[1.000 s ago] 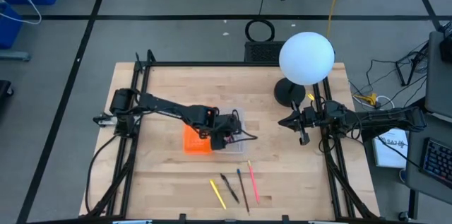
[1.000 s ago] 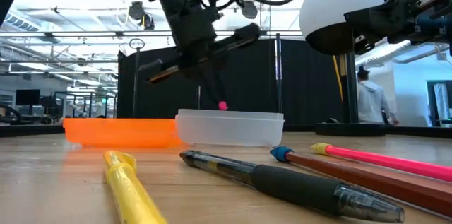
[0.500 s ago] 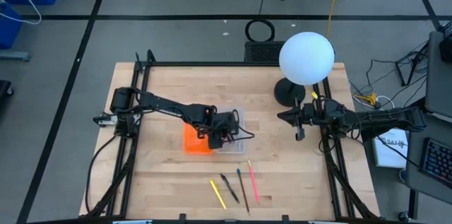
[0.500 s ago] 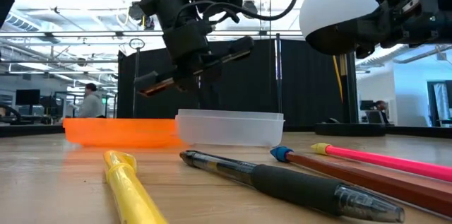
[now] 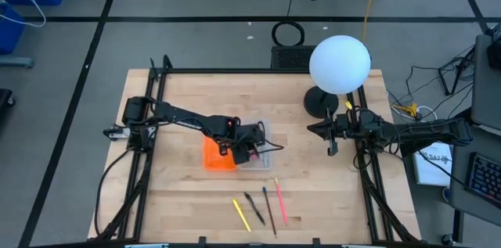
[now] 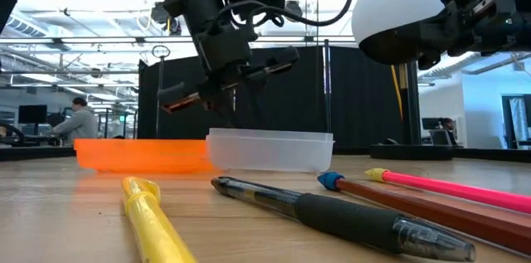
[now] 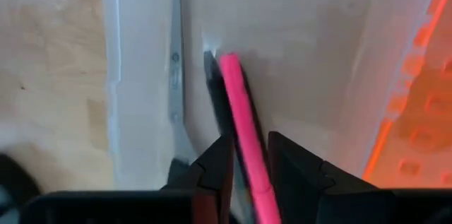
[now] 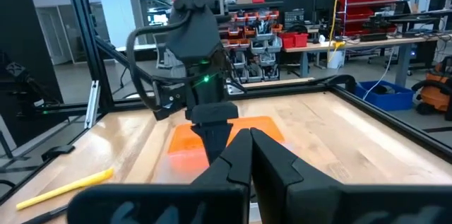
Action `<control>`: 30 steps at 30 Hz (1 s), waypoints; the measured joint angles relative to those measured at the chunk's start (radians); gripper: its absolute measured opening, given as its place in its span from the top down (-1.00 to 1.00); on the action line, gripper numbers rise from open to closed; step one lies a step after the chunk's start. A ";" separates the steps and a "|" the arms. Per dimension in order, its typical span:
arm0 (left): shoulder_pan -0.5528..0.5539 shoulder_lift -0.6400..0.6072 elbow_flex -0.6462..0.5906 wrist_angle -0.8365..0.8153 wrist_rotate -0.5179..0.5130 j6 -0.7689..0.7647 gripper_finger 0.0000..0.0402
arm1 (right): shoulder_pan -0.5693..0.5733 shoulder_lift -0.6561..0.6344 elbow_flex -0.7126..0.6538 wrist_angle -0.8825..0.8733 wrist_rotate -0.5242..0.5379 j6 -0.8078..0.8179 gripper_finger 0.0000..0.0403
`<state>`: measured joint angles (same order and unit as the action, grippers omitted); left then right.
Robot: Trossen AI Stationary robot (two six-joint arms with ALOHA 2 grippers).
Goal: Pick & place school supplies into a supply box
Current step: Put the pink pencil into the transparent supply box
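The supply box lies open mid-table, its clear tray point(image 6: 270, 148) beside its orange panel point(image 5: 213, 159). My left gripper point(image 7: 251, 171) hangs over the tray, slanting down, slightly open, with a pink pen point(image 7: 240, 118) running between its fingers. Silver scissors point(image 7: 175, 75) lie in the tray beside the pen. Near the front edge a yellow pen point(image 5: 241, 214), a black pen point(image 5: 254, 208), a blue-tipped pencil point(image 5: 268, 210) and a pink pencil point(image 5: 280, 201) rest on the table. My right gripper point(image 5: 332, 148) waits shut at the right side. My left gripper has the pink pen's shaft point(image 7: 253, 164) between its two fingers, which come from above, slanting down along the pen. A narrow dark gap shows beside the shaft, and I cannot tell whether either finger touches it. The pen's far end point(image 7: 227, 61) is down in the clear tray.
A lamp with a white globe point(image 5: 339, 64) and a dark base point(image 5: 319, 104) stands at the back right, close to my right arm. Bare wood lies between the box and the loose pens. Black frame rails point(image 5: 156, 123) run along the table's sides.
The pink pen's tip, which showed above the tray's wall a second ago, has gone down behind that wall. My left gripper has rolled a little over the tray. My right gripper's wrist has turned slightly in place.
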<state>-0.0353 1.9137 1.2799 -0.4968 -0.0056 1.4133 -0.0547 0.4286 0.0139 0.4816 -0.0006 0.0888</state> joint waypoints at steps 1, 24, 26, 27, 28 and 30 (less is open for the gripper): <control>-0.005 -0.003 0.002 0.000 -0.029 0.007 0.51 | 0.000 0.000 0.000 0.000 0.000 0.000 1.00; -0.021 -0.691 -0.846 0.931 0.338 -1.051 0.94 | 0.000 0.027 0.001 0.000 -0.001 0.089 1.00; -0.020 -0.710 -0.917 1.070 0.213 -1.182 0.95 | 0.001 0.034 0.001 0.000 -0.001 0.112 1.00; -0.020 -0.726 -0.944 1.088 0.155 -1.203 0.97 | 0.001 0.038 0.001 0.000 -0.001 0.123 1.00; -0.024 -0.749 -0.970 1.099 0.118 -1.209 0.98 | 0.001 0.040 0.001 -0.002 -0.001 0.134 1.00; -0.033 -0.795 -1.027 1.171 0.085 -1.222 0.98 | 0.001 0.050 0.001 0.000 -0.001 0.153 1.00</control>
<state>-0.0679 1.1190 0.2529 0.6744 0.0795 0.1910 -0.0540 0.4782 0.0149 0.4818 -0.0013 0.2423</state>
